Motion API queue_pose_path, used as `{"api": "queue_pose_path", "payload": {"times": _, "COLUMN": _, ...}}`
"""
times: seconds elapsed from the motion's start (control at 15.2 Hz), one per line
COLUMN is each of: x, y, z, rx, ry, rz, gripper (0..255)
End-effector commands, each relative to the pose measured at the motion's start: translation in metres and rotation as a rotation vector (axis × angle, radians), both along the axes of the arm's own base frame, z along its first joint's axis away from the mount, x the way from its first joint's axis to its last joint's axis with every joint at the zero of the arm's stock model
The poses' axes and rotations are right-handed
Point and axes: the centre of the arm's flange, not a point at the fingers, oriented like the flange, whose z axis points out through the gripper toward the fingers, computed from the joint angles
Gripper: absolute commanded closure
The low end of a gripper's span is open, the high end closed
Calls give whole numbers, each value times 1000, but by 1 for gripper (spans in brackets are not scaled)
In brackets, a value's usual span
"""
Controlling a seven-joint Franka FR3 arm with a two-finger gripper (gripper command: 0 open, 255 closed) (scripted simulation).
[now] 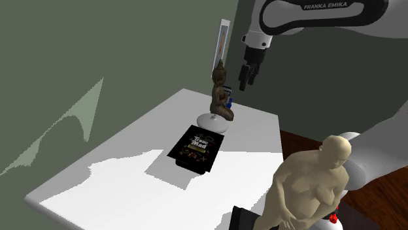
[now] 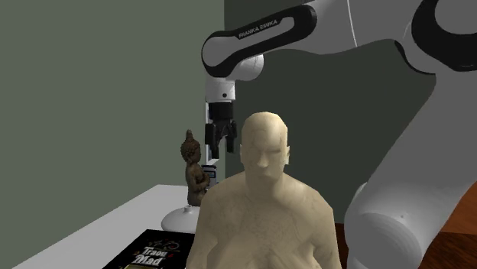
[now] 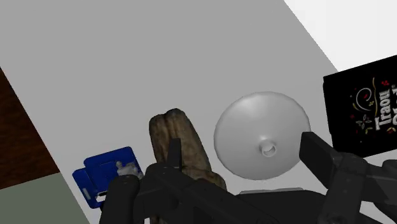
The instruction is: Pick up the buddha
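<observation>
We see the buddha [image 1: 221, 98] as rough, mottled brown, dull like weathered bronze or wood; we cannot tell which. The table [image 1: 118, 170] looks smooth, matt and white. The dome-shaped piece [image 3: 261, 133] beside the buddha is smooth pale grey with a soft sheen. The black box [image 1: 195, 147] has a flat printed face. The tan figure [image 1: 314, 183] is matt and faintly grainy. The floor [image 1: 307, 140] looks like dark wood. The arm [image 1: 327, 16] has lightly glossy white shells; the gripper [image 1: 246, 83] is matt black.
</observation>
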Motion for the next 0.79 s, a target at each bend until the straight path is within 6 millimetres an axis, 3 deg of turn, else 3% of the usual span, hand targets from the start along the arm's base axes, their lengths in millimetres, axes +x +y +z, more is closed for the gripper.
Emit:
{"api": "queue_pose_path", "payload": {"times": 0.0, "x": 24, "y": -1, "z": 8, "rx": -2, "ry": -7, "rz": 11, "gripper": 0}}
{"api": "queue_pose_path", "payload": {"times": 0.59, "x": 131, "y": -9, "z": 43, "rx": -8, "ry": -39, "rz": 57, "gripper": 0}}
{"api": "queue_pose_path", "payload": {"times": 0.73, "x": 136, "y": -9, "z": 39, "rx": -8, "ry": -40, "rz": 59, "gripper": 0}}
